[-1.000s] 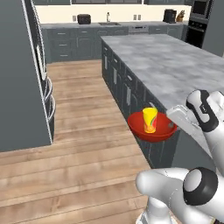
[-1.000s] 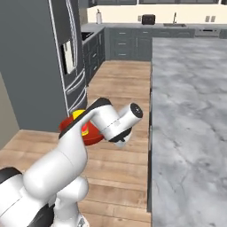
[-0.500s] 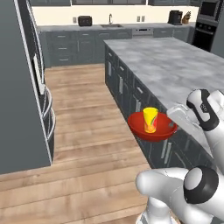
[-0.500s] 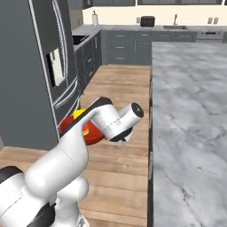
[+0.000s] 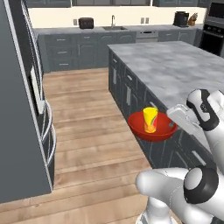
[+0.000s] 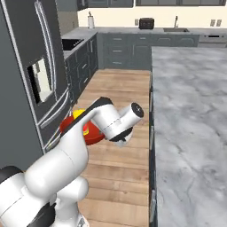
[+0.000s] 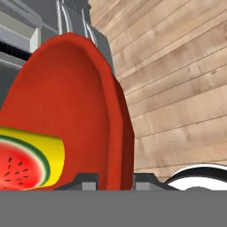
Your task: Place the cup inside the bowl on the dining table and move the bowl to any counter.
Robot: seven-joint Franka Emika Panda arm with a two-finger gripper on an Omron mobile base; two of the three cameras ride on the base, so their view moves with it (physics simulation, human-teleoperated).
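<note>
The gripper (image 7: 115,179) is clamped on the rim of the red bowl (image 5: 153,127), one finger on each side of the bowl's wall, as the hand view shows. The bowl hangs in the air above the wooden floor (image 5: 92,131), just off the drawer side of the marble-topped island counter (image 5: 175,70), with its mouth facing up and its rim close to level. The cup (image 5: 150,119) stands upright inside the bowl, its long axis vertical and its open end up; in the hand view its yellow wall carries a watermelon picture (image 7: 26,162).

In the left base view the bowl's right edge sits near the island's dark drawer fronts (image 5: 127,89), while its left side faces a wide stretch of bare floor. Across that floor stands the tall grey refrigerator (image 5: 22,109). In the right base view the bowl (image 6: 71,126) shows behind the arm, between the refrigerator (image 6: 35,80) and the island's long edge. A back counter (image 5: 100,31) with a sink tap and a toaster (image 5: 86,22) runs along the far wall.
</note>
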